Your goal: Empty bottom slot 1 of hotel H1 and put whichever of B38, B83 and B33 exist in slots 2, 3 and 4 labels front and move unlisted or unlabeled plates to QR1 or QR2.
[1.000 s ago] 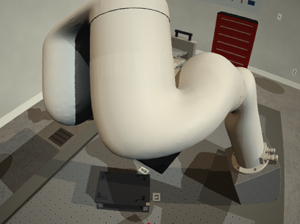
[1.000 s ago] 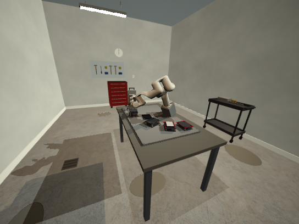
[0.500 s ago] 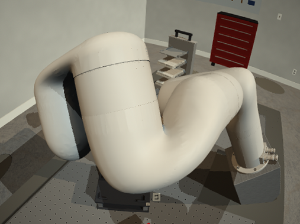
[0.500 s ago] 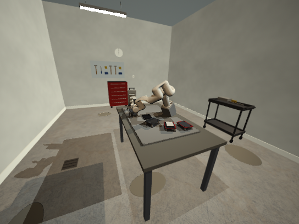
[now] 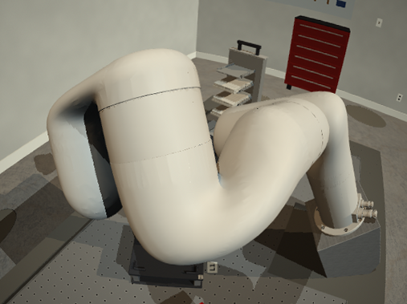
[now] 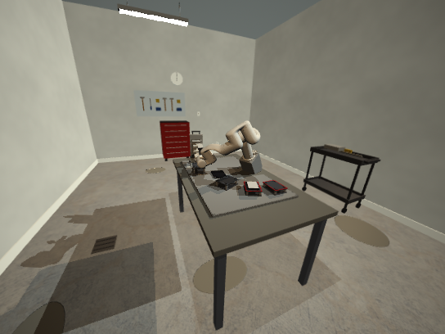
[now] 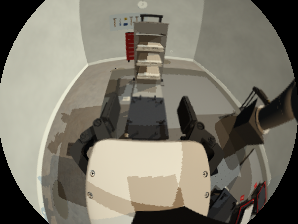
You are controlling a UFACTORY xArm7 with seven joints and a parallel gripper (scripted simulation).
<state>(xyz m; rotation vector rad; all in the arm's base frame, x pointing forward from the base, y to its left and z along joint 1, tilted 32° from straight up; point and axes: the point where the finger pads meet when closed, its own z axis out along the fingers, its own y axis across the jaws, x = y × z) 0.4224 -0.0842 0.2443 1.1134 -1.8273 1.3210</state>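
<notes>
The hotel (image 5: 259, 65) (image 6: 196, 138) (image 7: 151, 27) stands at the back. In the wrist view, its top shelf (image 7: 151, 34) looks bare; pale plates lie below it: an upper plate (image 7: 151, 47), a middle plate (image 7: 150, 59) and a lower plate (image 7: 148, 73). Their labels are too small to read, and the arm hides the hotel's lower part in the top view. My gripper (image 7: 149, 101) is open, with nothing between its fingers. It faces the hotel, with a dark nest (image 7: 146, 119) beyond the fingers, bare of plates. A pale plate (image 6: 253, 185) lies on one red-rimmed quarantine nest.
The other red-rimmed nest (image 6: 275, 186) shows no plate. A dark nest (image 5: 165, 274) (image 6: 227, 182) stands nearer the front, partly under the arm in the top view. A flat black pad (image 6: 218, 174) lies behind it. The arm's base block (image 5: 351, 253) (image 6: 253, 165) is on the right.
</notes>
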